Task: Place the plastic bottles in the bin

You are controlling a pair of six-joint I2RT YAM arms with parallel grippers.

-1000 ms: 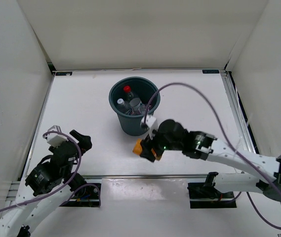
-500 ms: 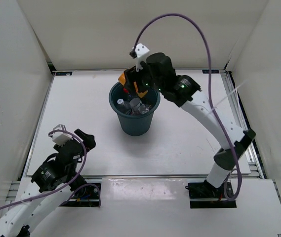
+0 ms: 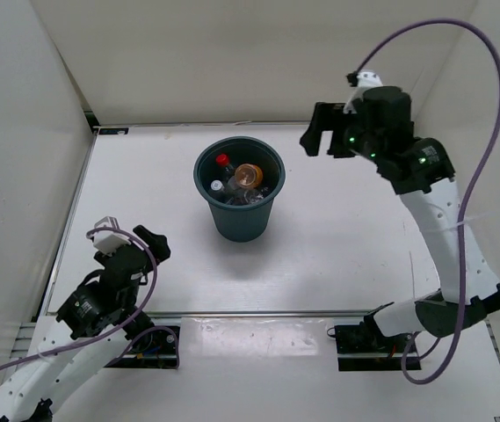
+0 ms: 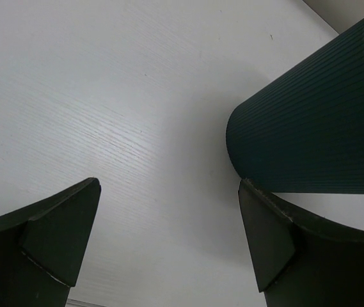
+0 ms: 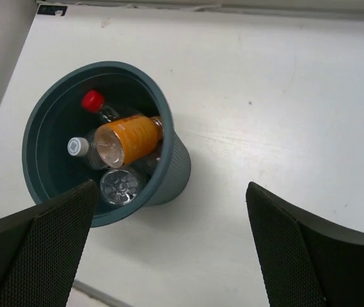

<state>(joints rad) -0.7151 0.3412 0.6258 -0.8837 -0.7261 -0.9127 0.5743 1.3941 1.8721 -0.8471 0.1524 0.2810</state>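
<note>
**Bottles in the bin, both tools empty**

The orange bottle (image 5: pixel 129 139) lies on top of the clear bottles (image 5: pixel 119 184) inside the bin (image 5: pixel 176 167), which stands mid-counter (image 3: pixel 346 237). The right tool (image 3: pixel 318 139) hangs high, off to the bin's right — jaws spread wide, gripping nothing. The left tool (image 4: pixel 169 188), low at the front-left, gapes just as wide — also empty.

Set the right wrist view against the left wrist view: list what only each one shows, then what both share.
Only the right wrist view: the inside of the bin, where the orange bottle lies atop clear bottles, one with a red cap. Only the left wrist view: the bin's ribbed outer wall from low at the side, contents hidden. Both: the bin, the white table, and an open, empty end effector, the right end effector and left end effector respectively.
</note>
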